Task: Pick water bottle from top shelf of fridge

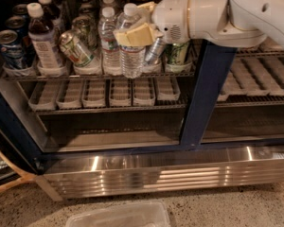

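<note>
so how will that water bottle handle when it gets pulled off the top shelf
The water bottle looks full, so it is probably heavy for its size. Its ribbed plastic wall may dent where the gripper clamps its upper body. Tall and narrow, it would likely tip if set down carelessly.

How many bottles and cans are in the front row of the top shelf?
Water bottles: 2
Dark-liquid bottle: 1
Cans: 4
Total: 7
End effector: at the right water bottle.
</note>
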Robot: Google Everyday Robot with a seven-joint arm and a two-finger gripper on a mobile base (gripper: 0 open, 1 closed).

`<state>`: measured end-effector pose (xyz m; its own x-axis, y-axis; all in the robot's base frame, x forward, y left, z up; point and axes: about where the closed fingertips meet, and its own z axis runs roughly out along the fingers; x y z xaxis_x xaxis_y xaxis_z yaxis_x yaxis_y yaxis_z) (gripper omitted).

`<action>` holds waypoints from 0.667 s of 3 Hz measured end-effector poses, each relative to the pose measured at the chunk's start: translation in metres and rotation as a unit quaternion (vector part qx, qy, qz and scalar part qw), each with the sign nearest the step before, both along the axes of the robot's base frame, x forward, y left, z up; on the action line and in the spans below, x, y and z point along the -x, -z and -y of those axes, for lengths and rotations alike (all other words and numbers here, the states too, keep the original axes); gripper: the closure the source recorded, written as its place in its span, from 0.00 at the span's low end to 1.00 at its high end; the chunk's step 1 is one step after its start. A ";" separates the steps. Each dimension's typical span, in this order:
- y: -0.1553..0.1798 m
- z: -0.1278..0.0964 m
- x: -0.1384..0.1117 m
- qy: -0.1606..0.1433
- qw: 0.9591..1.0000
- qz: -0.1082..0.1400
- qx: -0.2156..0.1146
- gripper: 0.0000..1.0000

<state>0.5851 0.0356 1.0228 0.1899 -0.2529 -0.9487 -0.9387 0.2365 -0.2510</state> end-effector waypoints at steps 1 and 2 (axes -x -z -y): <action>0.003 0.000 0.000 0.000 1.000 0.000 0.000 1.00; 0.006 0.000 0.001 0.000 1.000 0.001 0.000 1.00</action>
